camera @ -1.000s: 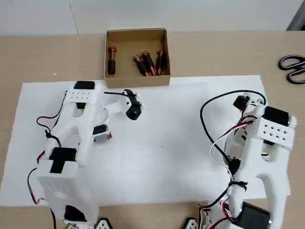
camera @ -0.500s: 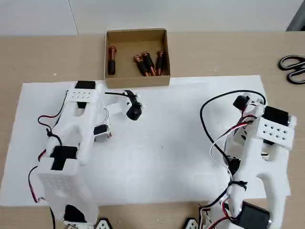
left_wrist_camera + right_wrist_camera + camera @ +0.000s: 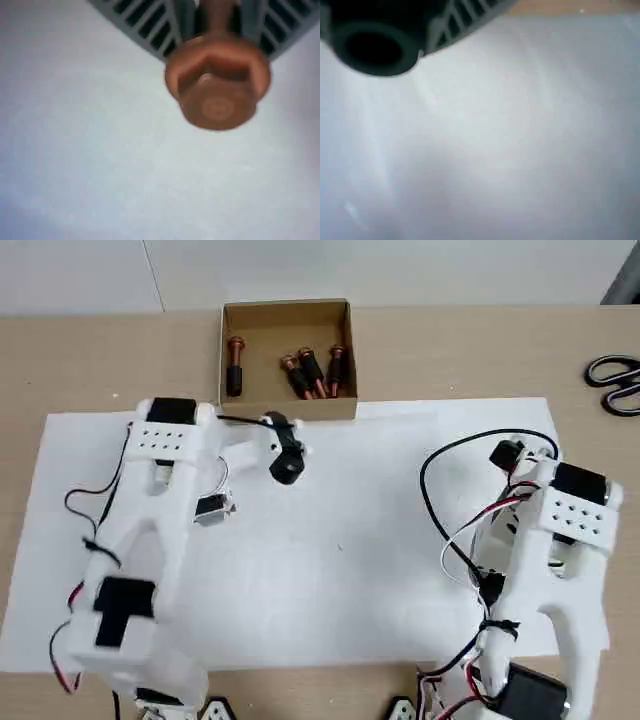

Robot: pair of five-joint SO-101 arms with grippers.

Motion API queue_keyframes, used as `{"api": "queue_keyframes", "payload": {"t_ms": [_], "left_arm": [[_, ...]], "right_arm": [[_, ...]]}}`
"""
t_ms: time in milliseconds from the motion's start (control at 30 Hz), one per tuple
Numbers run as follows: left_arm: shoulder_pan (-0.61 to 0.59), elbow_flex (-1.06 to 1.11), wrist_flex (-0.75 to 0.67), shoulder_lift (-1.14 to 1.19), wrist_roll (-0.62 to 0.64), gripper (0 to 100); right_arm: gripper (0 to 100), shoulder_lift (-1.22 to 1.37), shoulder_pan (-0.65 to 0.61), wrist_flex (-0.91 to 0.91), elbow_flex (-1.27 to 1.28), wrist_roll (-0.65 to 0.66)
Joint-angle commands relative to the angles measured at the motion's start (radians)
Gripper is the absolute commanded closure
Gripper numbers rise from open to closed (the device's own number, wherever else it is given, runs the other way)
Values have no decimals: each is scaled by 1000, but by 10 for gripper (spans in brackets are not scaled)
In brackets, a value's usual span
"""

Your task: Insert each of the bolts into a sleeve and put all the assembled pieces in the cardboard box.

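Your left arm [image 3: 150, 540] stretches from the near-left corner of the white sheet [image 3: 380, 580] toward its far edge, wrist bent down; the left gripper [image 3: 212, 508] hangs under it over the sheet's left part. The high view gives you that pose; the left wrist view gives you the grip: ribbed fingers [image 3: 142, 22] closed on the shank of a copper bolt [image 3: 217, 87], head toward the camera, above bare sheet. The cardboard box [image 3: 287, 408] sits at the sheet's far edge, left of centre; one assembled piece [image 3: 235, 365] lies by its left wall, three more [image 3: 318, 372] lie clustered at its right. Your right arm [image 3: 565, 530] is folded at the sheet's right edge; in its wrist view the right gripper [image 3: 407, 27] holds a black sleeve [image 3: 372, 47], open end facing the camera, against a ribbed finger [image 3: 460, 20], above the sheet. Scissors [image 3: 615, 380] lie at the tabletop's [image 3: 450, 350] right edge.
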Motion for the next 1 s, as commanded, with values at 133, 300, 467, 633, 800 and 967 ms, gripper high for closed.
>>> {"api": "queue_keyframes", "payload": {"t_ms": [133, 300, 467, 633, 800, 967], "left_arm": [[15, -12, 41, -259, 8, 994], [18, -13, 40, -348, 66, 994], [17, -13, 38, -459, 81, 994], [11, -13, 38, -578, 83, 993], [9, -13, 34, -718, 247, 993], [17, -8, 14, -853, 474, 993]], "right_arm": [[995, -35, 1, 2, -9, 8], [995, -65, -111, 10, -9, 8], [995, -274, -308, 1, -9, 8], [996, -472, -469, 1, -9, 8], [996, -561, -544, 1, -8, 5], [996, -573, -572, -19, -5, 0]]}}
